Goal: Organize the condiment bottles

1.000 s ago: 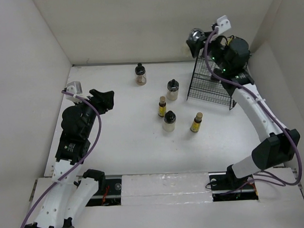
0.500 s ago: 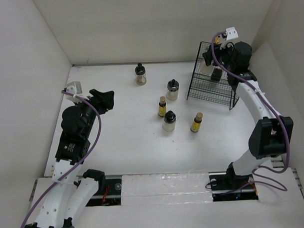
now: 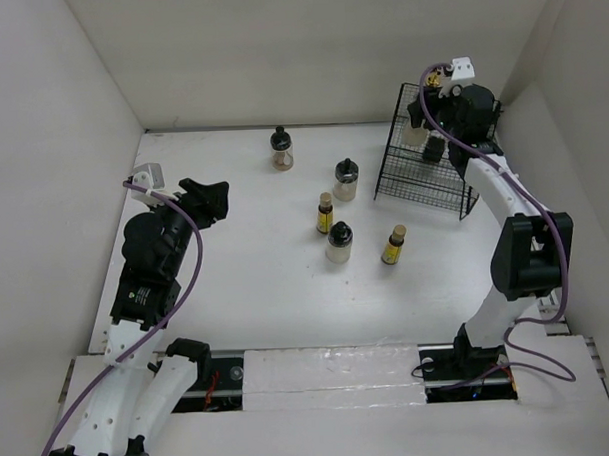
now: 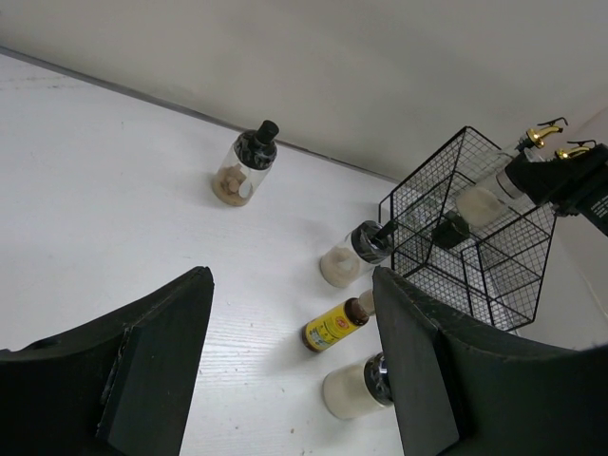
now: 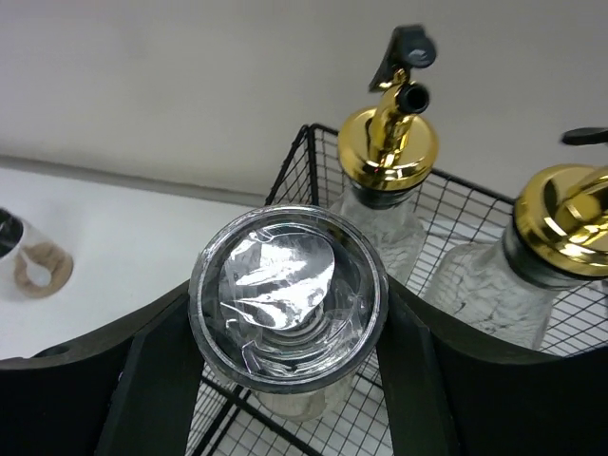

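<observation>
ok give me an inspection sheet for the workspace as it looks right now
surface: white table, no spills seen
job's things: three black-capped jars and two yellow bottles upright on the table; two gold-pourer bottles in the wire rack; one clear bottle held at the rack
clutter: nothing seen
grippers: left gripper open, empty; right gripper shut on the clear bottle
cables: purple cables run along both arms, away from the loose bottles
surroundings: white walls on three sides
</observation>
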{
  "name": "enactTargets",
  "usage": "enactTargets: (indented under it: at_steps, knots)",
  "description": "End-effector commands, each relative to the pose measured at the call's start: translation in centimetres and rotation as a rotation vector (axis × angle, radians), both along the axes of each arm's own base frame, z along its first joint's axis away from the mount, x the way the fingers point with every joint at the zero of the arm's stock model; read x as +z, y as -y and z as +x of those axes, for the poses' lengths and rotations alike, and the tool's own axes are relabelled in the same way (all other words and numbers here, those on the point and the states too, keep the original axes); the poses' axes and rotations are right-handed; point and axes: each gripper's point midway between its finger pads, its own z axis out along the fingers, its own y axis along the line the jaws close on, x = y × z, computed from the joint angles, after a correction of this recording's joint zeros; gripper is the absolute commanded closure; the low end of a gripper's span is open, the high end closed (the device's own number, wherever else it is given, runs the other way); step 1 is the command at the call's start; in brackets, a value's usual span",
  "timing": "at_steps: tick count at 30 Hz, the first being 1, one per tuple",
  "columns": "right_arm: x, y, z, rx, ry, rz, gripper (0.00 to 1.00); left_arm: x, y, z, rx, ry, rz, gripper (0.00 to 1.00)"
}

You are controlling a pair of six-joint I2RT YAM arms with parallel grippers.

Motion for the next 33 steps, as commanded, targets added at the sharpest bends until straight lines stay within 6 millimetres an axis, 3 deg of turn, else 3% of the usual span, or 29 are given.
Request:
enactTargets:
  at_steps: [1,5,7,8,10,12,13,16,21,26,30,31,33]
  knots:
    - [7.4,1.1,0.7,-0.082,0.247,0.061,0.62,1.5,0.0,-0.1,-0.004,0.053,-0.008,0.36]
    - [6.9,1.3,0.6,-0.143,0.277,0.068,0.61,1.5,0.0,-0.1,-0.004,0.053,-0.008,0.36]
    - [4.5,0.8,0.9,-0.135,0.231,0.063,0.61,1.5,0.0,-0.1,-0.004,0.053,-0.008,0.36]
    - [4.5,0.2,0.8,-0.124,0.244,0.066,0.61,1.5,0.0,-0.1,-0.004,0.053,-0.008,0.36]
    - [1.1,0.1,1.2,-0.126,0.184,0.067,0.61,1.5,0.0,-0.1,-0.004,0.053,-0.008,0.36]
    - [0.1,-0.5,1.3,-0.117,0.179,0.076,0.61,1.5,0.1,-0.2,-0.014,0.053,-0.008,0.36]
    - [-1.4,-0.5,1.2,-0.118,0.15,0.072,0.61,1.5,0.1,-0.2,-0.014,0.053,-0.008,0.36]
    - [-1.6,-1.1,1.1,-0.107,0.155,0.074,0.61,1.2,0.2,0.0,-0.014,0.044,-0.005,0.36]
    - [-4.8,-2.0,1.1,-0.098,0.093,0.065,0.5,0.9,0.2,0.3,-0.014,0.034,-0.003,0.36]
    - [-6.2,-1.9,1.0,-0.108,0.048,0.056,0.34,1.2,0.4,0.2,-0.026,0.043,-0.005,0.35]
    - [-3.4,-1.7,0.1,-0.107,0.068,0.049,0.2,1.2,0.4,0.2,-0.026,0.043,-0.005,0.35]
    - [-1.2,-1.6,-0.4,-0.105,0.104,0.044,0.16,1.2,0.4,0.2,-0.026,0.043,-0.005,0.35]
    - [0.4,-2.0,-1.1,-0.095,0.118,0.033,0.16,1.2,0.4,0.2,-0.026,0.043,-0.005,0.35]
